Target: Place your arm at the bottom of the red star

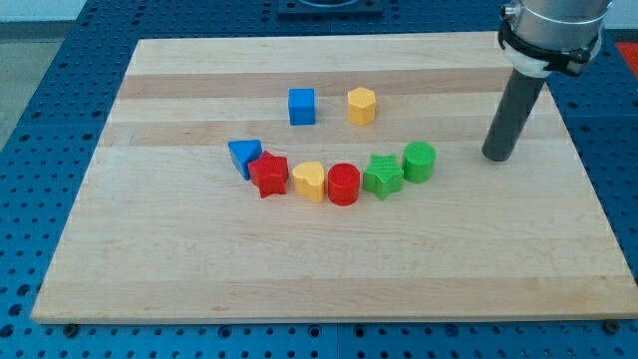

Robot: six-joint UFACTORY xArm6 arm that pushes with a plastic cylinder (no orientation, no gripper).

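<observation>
Standing near the table's (90, 269) right edge, my tip (496, 157) is well apart from the red star (269, 176), which lies left of centre between the blue triangle (243, 156) and the yellow heart (310, 180); I carry no claw, only this rod. Judging by that, the approach is barely begun, and next I must sweep round below the row toward the bottom edge, then stop just under the star without nudging it. Counted: two red, two blue, two yellow, two green blocks.
</observation>
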